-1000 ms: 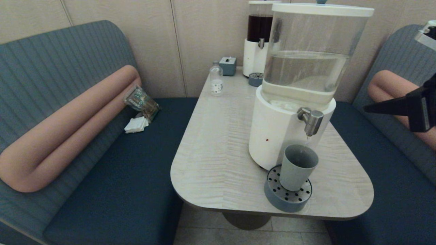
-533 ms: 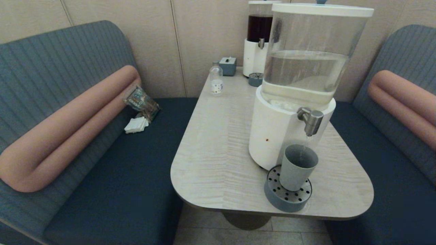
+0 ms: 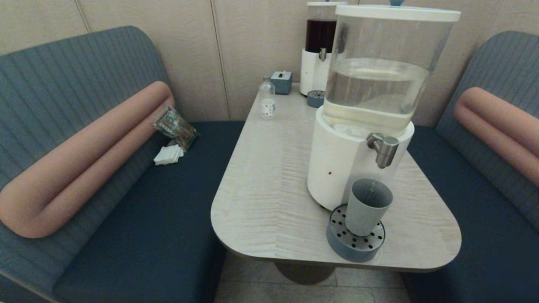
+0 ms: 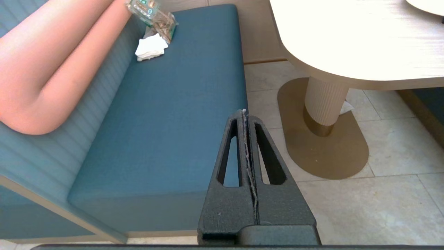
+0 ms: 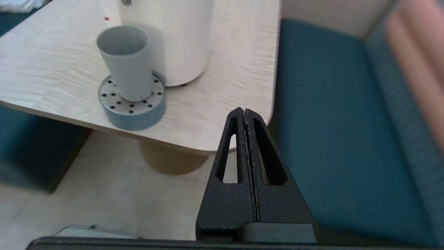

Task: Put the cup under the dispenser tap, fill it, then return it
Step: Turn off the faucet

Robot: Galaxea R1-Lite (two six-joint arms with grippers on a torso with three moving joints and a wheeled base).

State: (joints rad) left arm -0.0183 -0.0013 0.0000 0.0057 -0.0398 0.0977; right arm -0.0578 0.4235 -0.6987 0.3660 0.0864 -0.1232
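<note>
Watching for overflow first: I see the cup standing upright on the round drip tray, lower right of the head frame, straight beneath the dispenser tap. If the tap runs on unattended, my judgement is the cup tops out and spills into the tray. I cannot tell the fill level; the inside of the cup reads grey in both views.

Second risk: a reach from the side could knock the cup off the tray, since it sits near the table edge.

Grippers:
- Right gripper: fingers pressed together, empty, low and off the table corner, well apart from the cup.
- Left gripper: fingers pressed together, empty, parked over the blue bench seat and floor.

Containers:
- Large clear tank, centre right: clear liquid, roughly half full.
- Dark-liquid dispenser, top centre: dark fill in its upper part, small tray below.
- Small clear bottle, upper centre: contents not discernible.
- Small blue box beside it: closed.
</note>
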